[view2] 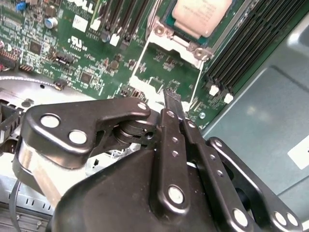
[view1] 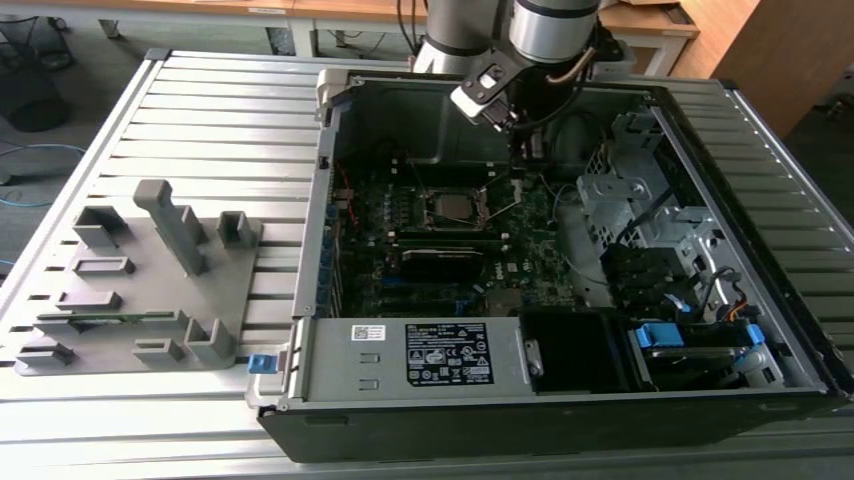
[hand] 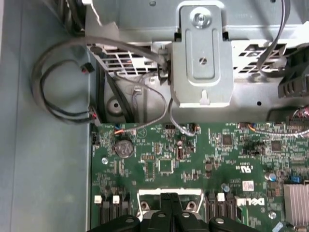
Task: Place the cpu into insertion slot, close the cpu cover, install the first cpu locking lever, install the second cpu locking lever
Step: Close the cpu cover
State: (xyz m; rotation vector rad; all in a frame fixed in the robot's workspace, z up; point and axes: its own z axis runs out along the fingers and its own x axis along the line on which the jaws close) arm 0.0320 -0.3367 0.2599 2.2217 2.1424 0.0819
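The cpu (view2: 200, 17) already lies flat, metal face up, in the slot (view2: 167, 18) at the top of the second wrist view, and the cover (view2: 170, 38) looks still open, swung away from it. Being square, it has no long axis; its edges run diagonally across that frame. The thin locking levers (view1: 499, 208) seem unlatched, so they look left to do. The gripper (view2: 172, 96), lower centre, is closed on nothing beside the slot.

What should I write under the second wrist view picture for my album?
The shut gripper hangs over the green board, a little way from the cpu.
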